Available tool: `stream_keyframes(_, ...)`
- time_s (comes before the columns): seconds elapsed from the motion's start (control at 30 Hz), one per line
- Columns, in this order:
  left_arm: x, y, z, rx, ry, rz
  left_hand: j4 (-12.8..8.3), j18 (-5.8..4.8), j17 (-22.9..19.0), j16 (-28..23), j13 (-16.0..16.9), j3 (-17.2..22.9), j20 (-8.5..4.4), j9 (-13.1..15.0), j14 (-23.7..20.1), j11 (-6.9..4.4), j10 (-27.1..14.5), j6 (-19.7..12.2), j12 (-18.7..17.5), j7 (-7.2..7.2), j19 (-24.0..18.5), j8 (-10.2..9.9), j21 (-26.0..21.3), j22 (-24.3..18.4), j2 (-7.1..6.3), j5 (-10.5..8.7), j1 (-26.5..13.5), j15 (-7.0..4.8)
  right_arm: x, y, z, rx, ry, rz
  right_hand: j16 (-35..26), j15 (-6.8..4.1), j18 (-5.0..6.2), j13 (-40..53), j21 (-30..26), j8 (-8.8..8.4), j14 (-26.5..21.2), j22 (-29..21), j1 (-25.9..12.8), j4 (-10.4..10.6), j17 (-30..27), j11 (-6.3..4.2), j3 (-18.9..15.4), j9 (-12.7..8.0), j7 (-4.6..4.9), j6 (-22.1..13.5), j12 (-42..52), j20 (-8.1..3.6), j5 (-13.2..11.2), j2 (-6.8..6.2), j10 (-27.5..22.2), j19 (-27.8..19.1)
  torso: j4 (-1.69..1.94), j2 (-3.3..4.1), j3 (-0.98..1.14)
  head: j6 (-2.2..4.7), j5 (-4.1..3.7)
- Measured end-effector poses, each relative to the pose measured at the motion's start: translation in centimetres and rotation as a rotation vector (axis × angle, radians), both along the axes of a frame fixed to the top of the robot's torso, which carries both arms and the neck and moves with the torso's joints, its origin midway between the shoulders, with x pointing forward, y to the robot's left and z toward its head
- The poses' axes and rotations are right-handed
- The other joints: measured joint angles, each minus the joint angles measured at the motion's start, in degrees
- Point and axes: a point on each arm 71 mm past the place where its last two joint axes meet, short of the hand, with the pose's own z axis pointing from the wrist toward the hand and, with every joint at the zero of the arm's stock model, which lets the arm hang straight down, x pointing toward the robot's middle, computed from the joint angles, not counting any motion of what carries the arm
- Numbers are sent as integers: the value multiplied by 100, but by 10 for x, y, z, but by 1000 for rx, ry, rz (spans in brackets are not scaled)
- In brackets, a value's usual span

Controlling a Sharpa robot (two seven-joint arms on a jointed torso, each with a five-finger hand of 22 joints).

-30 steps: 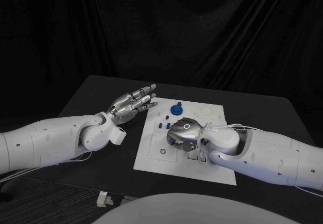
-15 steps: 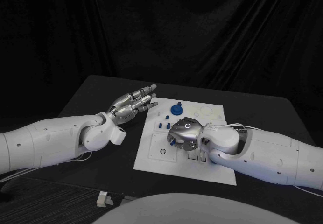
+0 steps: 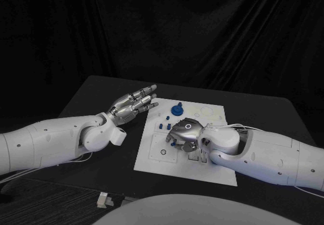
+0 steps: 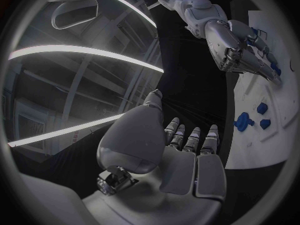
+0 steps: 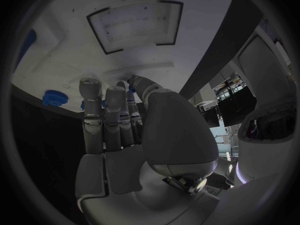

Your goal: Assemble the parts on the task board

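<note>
The right hand (image 3: pixel 183 136) hangs low over the middle of the task board (image 3: pixel 162 161), fingers curled down toward small blue parts (image 3: pixel 165 126); whether it holds one I cannot tell. A poor grip could knock pieces askew. Further off, the left hand (image 3: pixel 134 104) hovers flat and empty beside the board's edge, near the blue knob (image 3: pixel 177 110).

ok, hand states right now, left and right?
Left hand: open, fingers spread, off the board, holding nothing.
Right hand: over the task board, fingers curled down; a grasp cannot be told.
</note>
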Motion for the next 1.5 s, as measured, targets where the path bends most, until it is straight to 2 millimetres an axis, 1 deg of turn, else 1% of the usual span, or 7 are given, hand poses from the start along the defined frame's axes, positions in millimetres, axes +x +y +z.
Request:
stream_keyframes(0.33,0,0,0,-1,0,-2,0,0,0,0,0,0,0,5,0,0,0,20,0,20,0,0,0,-7,20,0,20,0,0,0,0,3,-1,1,0,0,0,12,0,17,0,0,-64,48,4,0,-6,-5,38,27,0,0,-50,58,0,0,0,2,0,0,3)
stream_keyframes(0.37,0,0,0,-1,0,-2,0,0,0,0,0,0,0,4,0,0,0,20,0,20,0,0,0,-7,20,0,20,0,0,0,0,3,-1,1,0,0,0,13,-4,25,0,0,-110,64,4,0,-21,-5,38,27,0,0,-67,32,0,0,0,2,0,0,3)
stream_keyframes(0.57,0,0,0,-1,1,-2,0,0,0,0,0,0,0,4,0,0,0,20,0,20,0,0,0,-7,43,0,-3,0,1,0,1,10,-5,-1,0,20,0,9,-58,25,-20,0,-320,205,7,29,-130,-38,59,6,-56,21,-423,30,-117,-21,-1,2,0,0,7)
stream_keyframes(1.1,0,-1,-1,-3,2,-5,0,0,0,0,0,0,0,3,22,11,-11,0,0,40,0,0,0,-8,90,0,-2,21,1,1,3,48,-26,-3,32,41,1,4,-58,50,1,-1,-397,259,64,38,-138,-43,78,25,-56,45,-427,102,-126,2,-1,1,-1,0,6)
stream_keyframes(1.27,0,-1,-1,-3,2,-6,0,0,0,0,0,0,0,3,0,20,-20,0,0,40,0,0,0,-12,111,23,19,42,2,1,4,53,-29,-5,32,41,1,4,-58,51,1,3,-308,219,69,38,-98,-43,99,46,-56,63,-353,191,-125,21,-2,1,-1,0,10)
stream_keyframes(1.4,0,-1,-1,-3,3,-6,0,0,0,0,0,0,0,3,0,20,-20,0,0,40,0,0,0,-12,110,23,19,42,2,0,4,55,-30,-5,32,41,1,4,-58,76,1,4,-308,219,69,38,-98,-43,120,67,-56,63,-353,191,-125,21,-2,1,-1,1,13)
stream_keyframes(1.5,0,-2,-1,-3,3,-7,0,0,0,0,0,0,0,3,0,20,-20,0,0,40,0,0,0,-12,110,23,19,42,2,0,4,56,-31,-6,32,41,1,12,-58,79,1,4,-363,278,66,39,-157,-50,120,67,-56,63,-495,136,-125,21,-2,1,-1,1,14)
